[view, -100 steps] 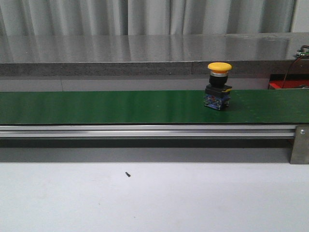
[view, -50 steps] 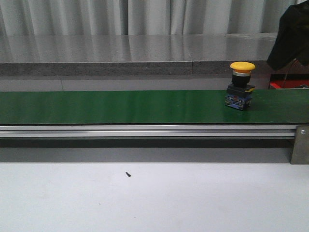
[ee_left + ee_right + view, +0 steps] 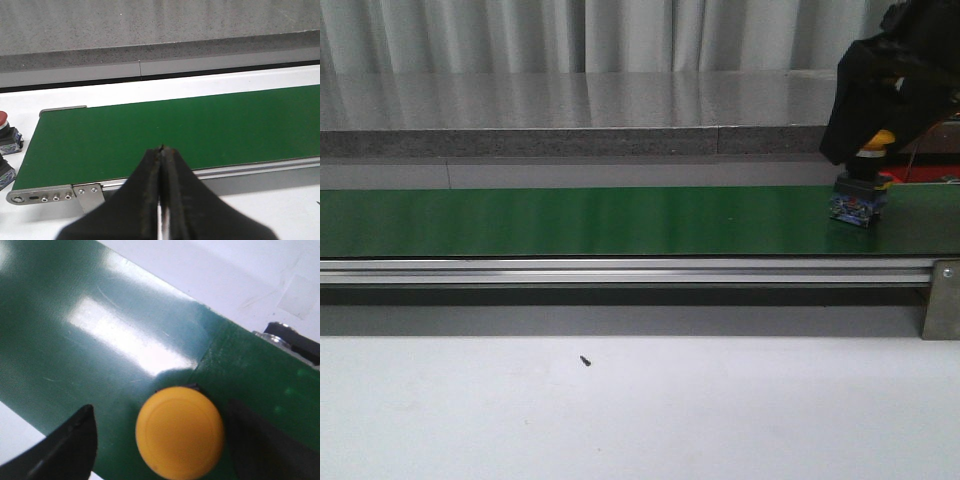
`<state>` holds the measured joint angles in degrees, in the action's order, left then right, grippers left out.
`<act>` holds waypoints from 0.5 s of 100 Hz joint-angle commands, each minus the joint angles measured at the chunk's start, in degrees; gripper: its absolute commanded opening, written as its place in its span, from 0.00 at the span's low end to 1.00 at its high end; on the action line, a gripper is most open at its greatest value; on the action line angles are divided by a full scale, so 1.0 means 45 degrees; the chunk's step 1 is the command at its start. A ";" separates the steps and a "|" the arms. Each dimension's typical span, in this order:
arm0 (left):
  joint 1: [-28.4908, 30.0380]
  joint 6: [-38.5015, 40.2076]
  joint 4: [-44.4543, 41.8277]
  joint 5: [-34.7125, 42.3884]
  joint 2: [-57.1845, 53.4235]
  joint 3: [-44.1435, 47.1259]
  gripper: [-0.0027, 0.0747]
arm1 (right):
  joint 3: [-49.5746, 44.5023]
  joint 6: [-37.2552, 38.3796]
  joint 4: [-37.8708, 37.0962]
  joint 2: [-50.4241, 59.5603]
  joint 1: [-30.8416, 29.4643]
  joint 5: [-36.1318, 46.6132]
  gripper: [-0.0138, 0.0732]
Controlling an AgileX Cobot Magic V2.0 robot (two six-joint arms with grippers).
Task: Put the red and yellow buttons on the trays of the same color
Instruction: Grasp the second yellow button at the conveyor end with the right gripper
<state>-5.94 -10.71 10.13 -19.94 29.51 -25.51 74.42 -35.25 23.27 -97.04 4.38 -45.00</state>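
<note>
A yellow button with a black and blue base stands on the green belt near its right end. My right gripper hangs over it and hides most of the yellow cap. The right gripper is open, one dark finger on each side of the cap, with gaps between. My left gripper is shut and empty above the belt's near rail. A red button stands on the white table just off the belt's end. The trays are out of view.
A second dark button body lies near the red one, its cap cut off by the frame edge. A metal rail runs along the belt's front, with a bracket at its right end. A grey ledge runs behind.
The yellow button has travelled to the right along the belt. My right arm has come in from the right until its open fingers straddle the cap.
</note>
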 commanded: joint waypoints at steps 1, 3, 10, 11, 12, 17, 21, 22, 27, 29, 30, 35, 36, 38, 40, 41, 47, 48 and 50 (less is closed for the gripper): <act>-0.0075 0.0004 0.0178 0.0974 0.0017 -0.0341 0.01 | 0.0502 0.0108 0.0121 0.0223 -0.0007 0.0032 0.68; -0.0075 0.0004 0.0178 0.0974 0.0017 -0.0341 0.01 | 0.0502 0.0205 0.0037 0.0184 -0.0007 0.0032 0.66; -0.0075 0.0004 0.0178 0.0974 0.0017 -0.0341 0.01 | 0.0502 0.0571 -0.0329 0.0078 -0.0030 0.0032 0.58; -0.0075 0.0004 0.0178 0.0974 0.0017 -0.0341 0.01 | 0.0502 0.0624 -0.0420 0.0063 -0.0034 0.0032 0.57; -0.0075 0.0004 0.0178 0.0974 0.0017 -0.0341 0.01 | 0.0502 0.0703 -0.0472 0.0061 -0.0047 0.0021 0.56; -0.0075 0.0004 0.0178 0.0974 0.0017 -0.0341 0.01 | 0.0502 0.0992 -0.0874 0.0046 -0.0047 0.0009 0.52; -0.0075 0.0004 0.0178 0.0974 0.0017 -0.0341 0.01 | 0.0502 0.1205 -0.1220 0.0046 -0.0047 -0.0041 0.50; -0.0075 0.0004 0.0178 0.0974 0.0017 -0.0341 0.01 | 0.0502 0.1275 -0.1276 0.0046 -0.0047 -0.0058 0.49; -0.0075 0.0004 0.0178 0.0974 0.0017 -0.0341 0.01 | 0.0502 0.1456 -0.1551 0.0077 -0.0047 -0.0162 0.46; -0.0075 0.0004 0.0178 0.0974 0.0017 -0.0341 0.01 | 0.0502 0.1535 -0.1590 0.0093 -0.0047 -0.0235 0.44; -0.0075 0.0004 0.0178 0.0974 0.0017 -0.0341 0.01 | 0.0502 0.1547 -0.1621 0.0120 -0.0047 -0.0258 0.44; -0.0075 0.0004 0.0178 0.0974 0.0017 -0.0341 0.01 | 0.0502 0.1603 -0.1628 0.0213 -0.0047 -0.0407 0.41; -0.0075 0.0004 0.0178 0.0974 0.0017 -0.0341 0.01 | 0.0502 0.1641 -0.1628 0.0237 -0.0064 -0.0433 0.41; -0.0075 0.0004 0.0178 0.0974 0.0017 -0.0341 0.01 | 0.0502 0.1673 -0.1628 0.0331 -0.0078 -0.0504 0.40; -0.0075 0.0004 0.0178 0.0974 0.0017 -0.0341 0.01 | 0.0502 0.1742 -0.1628 0.0397 -0.0091 -0.0568 0.40; -0.0075 0.0004 0.0178 0.0974 0.0017 -0.0341 0.01 | 0.0502 0.1766 -0.1628 0.0458 -0.0089 -0.0595 0.39; -0.0075 0.0004 0.0178 0.0974 0.0017 -0.0341 0.01 | 0.0502 0.1918 -0.1628 0.0767 -0.0203 -0.0798 0.38; -0.0075 0.0004 0.0178 0.0974 0.0017 -0.0341 0.01 | 0.0502 0.1935 -0.1628 0.0857 -0.0220 -0.0822 0.38; -0.0075 0.0004 0.0178 0.0974 0.0017 -0.0341 0.01 | 0.0490 0.1993 -0.1628 0.0940 -0.0279 -0.0905 0.38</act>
<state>-5.94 -10.71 10.13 -19.94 29.51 -25.51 74.92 -27.32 15.54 -97.73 4.02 -48.45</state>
